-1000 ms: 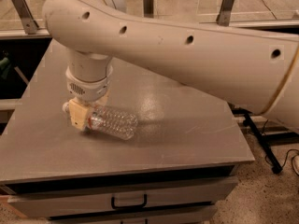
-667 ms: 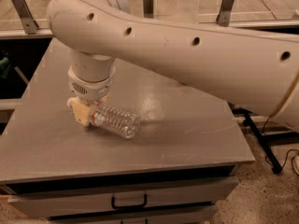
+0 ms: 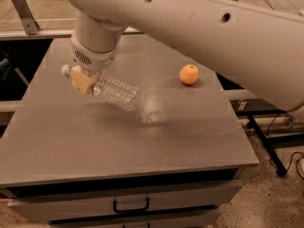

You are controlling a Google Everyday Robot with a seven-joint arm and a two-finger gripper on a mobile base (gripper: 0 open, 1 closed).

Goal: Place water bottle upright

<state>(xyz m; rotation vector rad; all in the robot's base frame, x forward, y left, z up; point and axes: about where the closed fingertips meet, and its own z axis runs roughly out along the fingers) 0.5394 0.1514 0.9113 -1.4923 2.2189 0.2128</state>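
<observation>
The water bottle (image 3: 115, 92) is a clear ribbed plastic bottle with a white cap at its left end. It is held off the grey table top (image 3: 142, 137), tilted, cap end up-left and base down-right. My gripper (image 3: 84, 80) hangs from the big white arm over the left part of the table. Its tan fingers (image 3: 81, 81) are shut on the bottle near the neck. The label band is hidden by the fingers.
An orange fruit (image 3: 189, 74) lies on the table at the right, apart from the bottle. The cabinet has a drawer with a black handle (image 3: 131, 205) below the front edge. A black stand leg (image 3: 266, 144) is on the floor to the right.
The bottle lay on the table under the gripper. Now it is lifted off the surface and tilted, cap end raised. The arm has risen, and the orange has come into view.
</observation>
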